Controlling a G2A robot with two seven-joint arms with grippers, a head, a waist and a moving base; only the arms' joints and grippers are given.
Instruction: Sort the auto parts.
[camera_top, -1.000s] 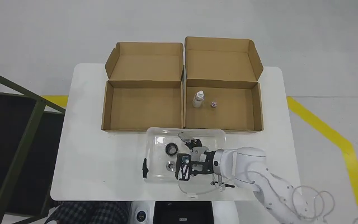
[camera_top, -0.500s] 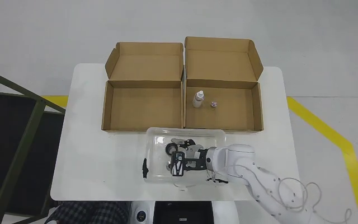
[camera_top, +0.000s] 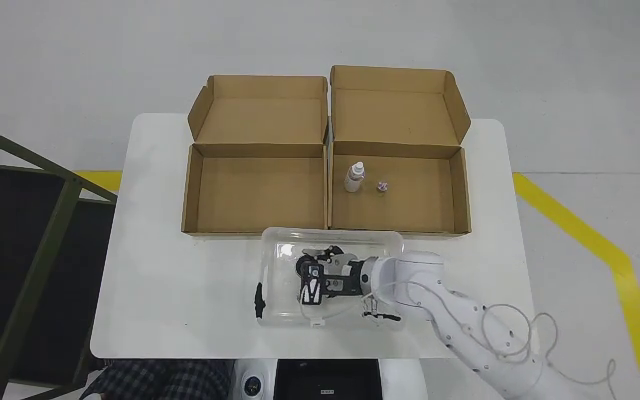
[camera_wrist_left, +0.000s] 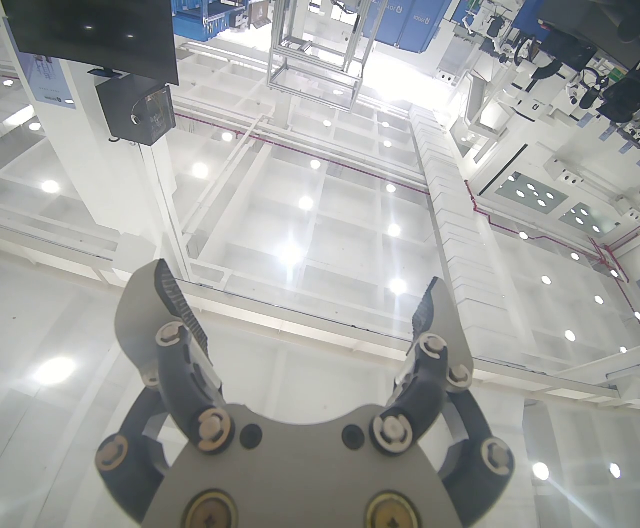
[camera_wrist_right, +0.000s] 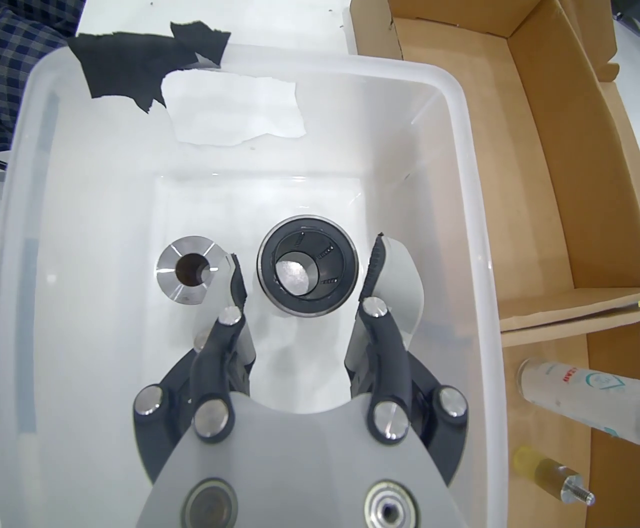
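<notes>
A clear plastic bin (camera_top: 385, 240) at the table's near edge holds a black cylindrical bearing (camera_wrist_right: 306, 272) and a silver cone-shaped part (camera_wrist_right: 187, 270) beside it. My right gripper (camera_wrist_right: 306, 252) is down inside the bin (camera_wrist_right: 465, 210), open, with one finger on each side of the bearing and not closed on it. From above, the right gripper (camera_top: 312, 281) sits at the bin's left half. My left gripper (camera_wrist_left: 297, 280) is open, holds nothing and points up at the ceiling.
Two open cardboard boxes stand behind the bin. The left box (camera_top: 255, 190) has a bare floor. The right box (camera_top: 430, 195) holds a white bottle (camera_top: 354, 177) and a small yellow part (camera_top: 381, 184). Black tape (camera_wrist_right: 130, 75) patches the bin's left wall.
My right arm has slid leftward inside the bin, bringing its open fingers around the black bearing.
</notes>
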